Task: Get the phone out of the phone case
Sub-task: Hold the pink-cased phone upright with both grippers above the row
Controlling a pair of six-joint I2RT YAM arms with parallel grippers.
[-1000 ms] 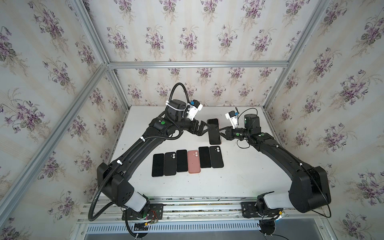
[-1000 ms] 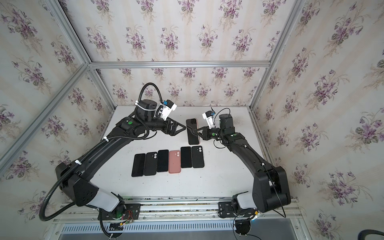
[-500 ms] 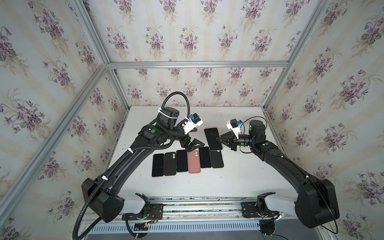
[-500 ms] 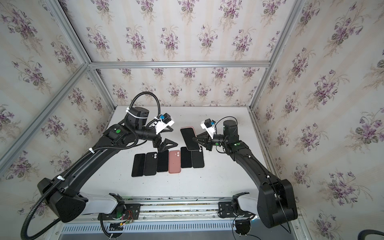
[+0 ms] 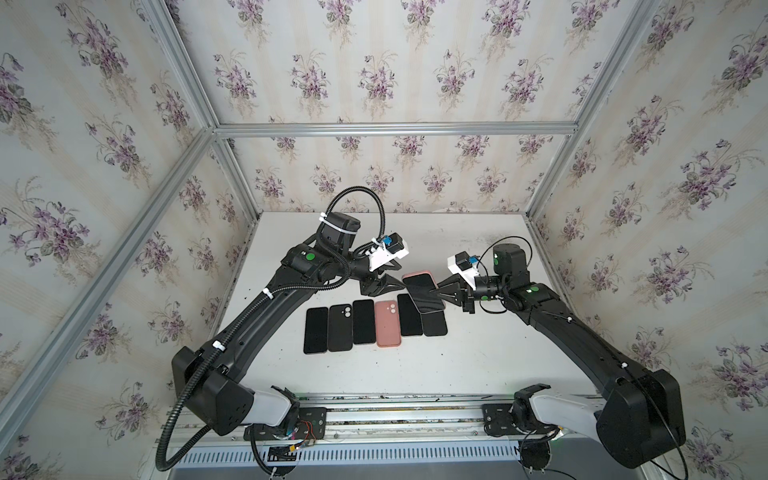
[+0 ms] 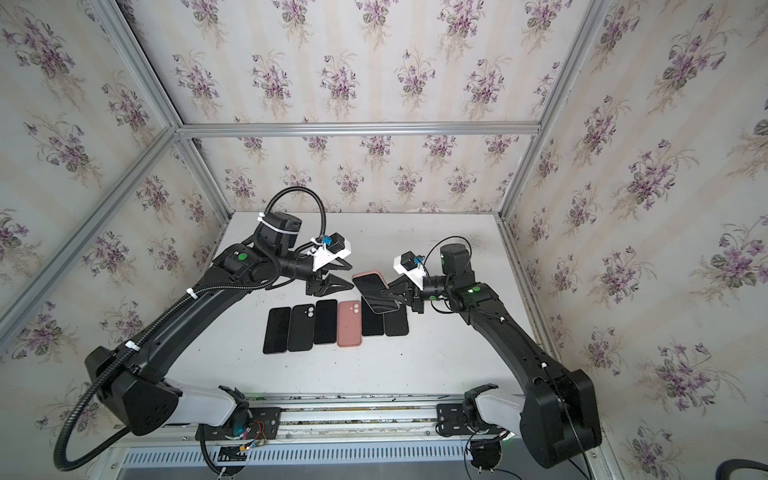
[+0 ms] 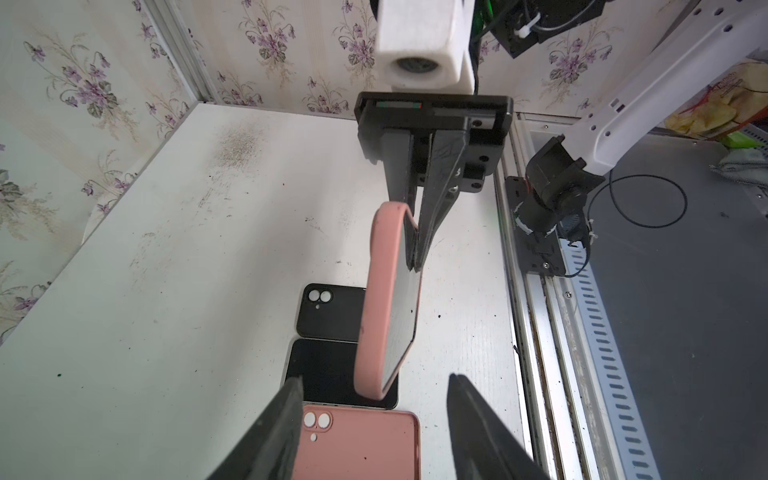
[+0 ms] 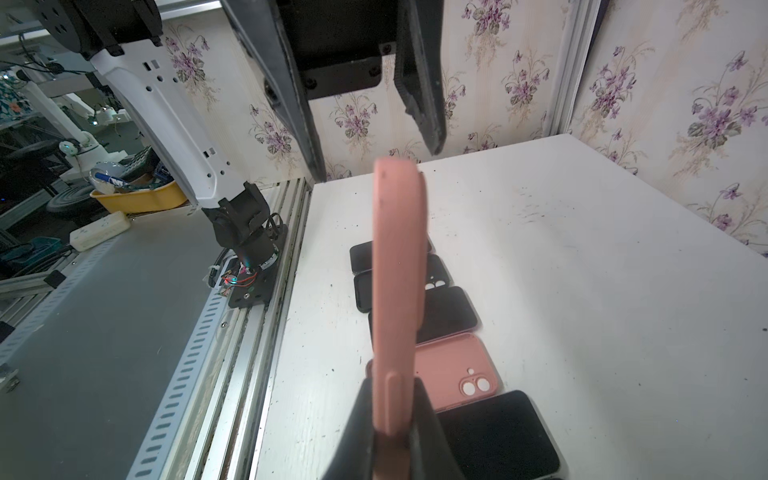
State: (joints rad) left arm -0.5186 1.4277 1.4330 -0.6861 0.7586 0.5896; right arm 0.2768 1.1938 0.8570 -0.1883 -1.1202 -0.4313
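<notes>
The phone (image 5: 422,293), dark screen up, sits in a pink phone case (image 5: 417,274) and hangs tilted above the row on the table. My right gripper (image 5: 437,296) is shut on its right-hand end; the right wrist view shows the case (image 8: 399,270) edge-on between that gripper's (image 8: 390,399) fingers. My left gripper (image 5: 395,283) stands open at the other end. In the left wrist view its fingers (image 7: 286,399) stand on either side of the case's (image 7: 374,299) near end without touching it. Both top views show this, with the phone (image 6: 376,293) between the grippers.
A row of several flat items lies on the white table (image 5: 478,361) under the held phone: black phones and cases, and one empty pink case (image 5: 387,323) seen again as the empty pink case (image 7: 357,444). The metal rail (image 5: 395,415) runs along the front edge.
Both arms came forward from the back of the table. The right gripper carried the cased phone over the row, and the left gripper's jaws narrowed around its free end.
</notes>
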